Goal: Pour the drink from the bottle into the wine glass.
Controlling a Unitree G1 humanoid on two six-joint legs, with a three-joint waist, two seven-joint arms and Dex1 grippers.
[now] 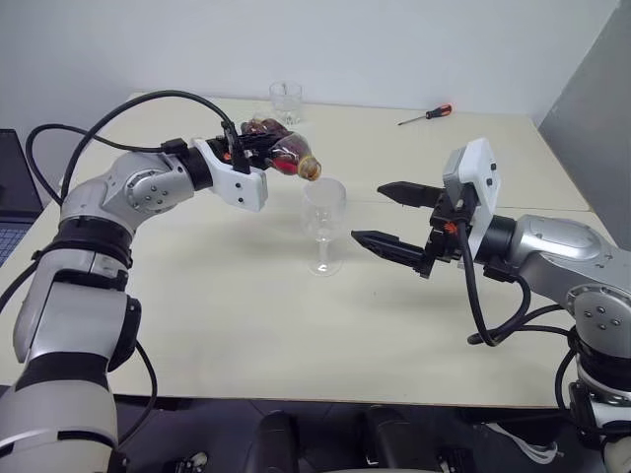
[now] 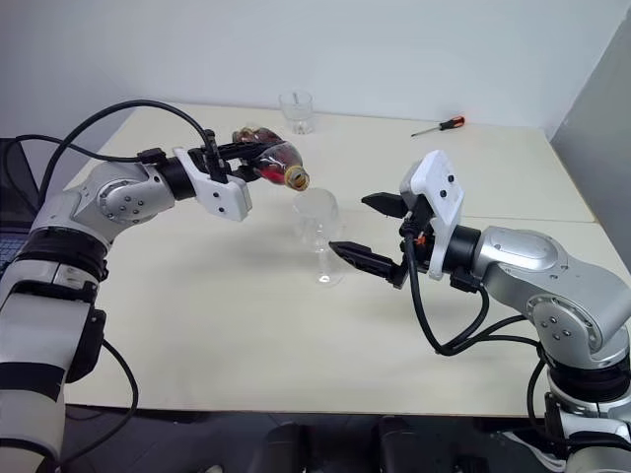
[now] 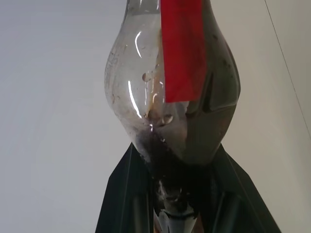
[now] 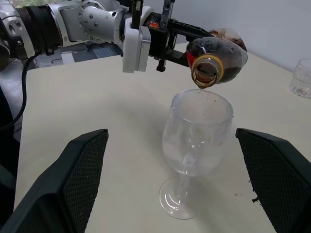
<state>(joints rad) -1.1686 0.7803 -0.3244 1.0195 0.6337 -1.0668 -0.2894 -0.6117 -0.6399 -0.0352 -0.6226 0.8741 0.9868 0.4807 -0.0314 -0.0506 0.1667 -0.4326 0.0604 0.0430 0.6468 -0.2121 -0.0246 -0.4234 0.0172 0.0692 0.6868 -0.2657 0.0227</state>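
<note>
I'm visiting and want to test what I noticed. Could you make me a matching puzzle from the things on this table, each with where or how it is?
Things:
1. bottle
2. wine glass
3. screwdriver
4. tumbler

States:
A. lying near the table's far edge, red handle
B. standing upright below an open bottle mouth
C. tipped on its side, gripped by the left hand
D. short, clear, standing behind the bottle

Pairs: 1-C, 2-B, 3-A, 4-D

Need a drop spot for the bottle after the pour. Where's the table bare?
Bare: the near table in front of the wine glass, and the stretch between tumbler and screwdriver. Crowded: around the glass, with the bottle above and right claw beside it.
</note>
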